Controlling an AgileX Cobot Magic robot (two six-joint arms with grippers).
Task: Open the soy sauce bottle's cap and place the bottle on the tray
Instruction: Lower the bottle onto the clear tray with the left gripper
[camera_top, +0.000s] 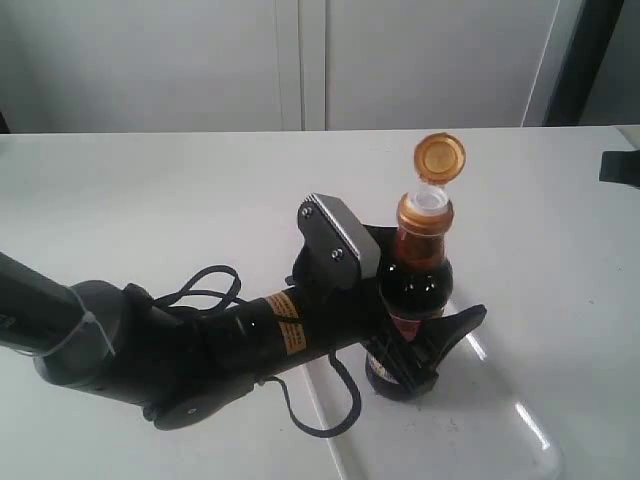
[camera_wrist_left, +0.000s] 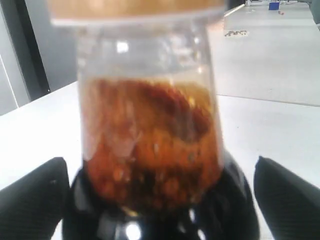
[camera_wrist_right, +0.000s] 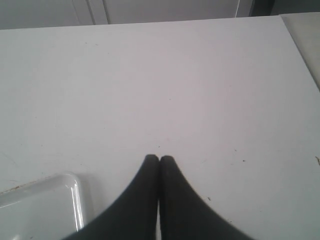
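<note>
We see the left claw (camera_top: 425, 345) open around the soy sauce bottle (camera_top: 415, 290), which stands upright on the tray (camera_top: 520, 430) with the cap (camera_top: 440, 157) flipped open. The right claw (camera_wrist_right: 159, 159), fingertips pressed together and empty, sits over bare tabletop (camera_wrist_right: 200, 90), clear of the bottle.

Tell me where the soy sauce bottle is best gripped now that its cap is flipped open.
Grip the soy sauce bottle low on its wide body, from the side where the left end effector is open around it; the cap stands open above the neck.

Exterior high; wrists close, tray-sharing.
</note>
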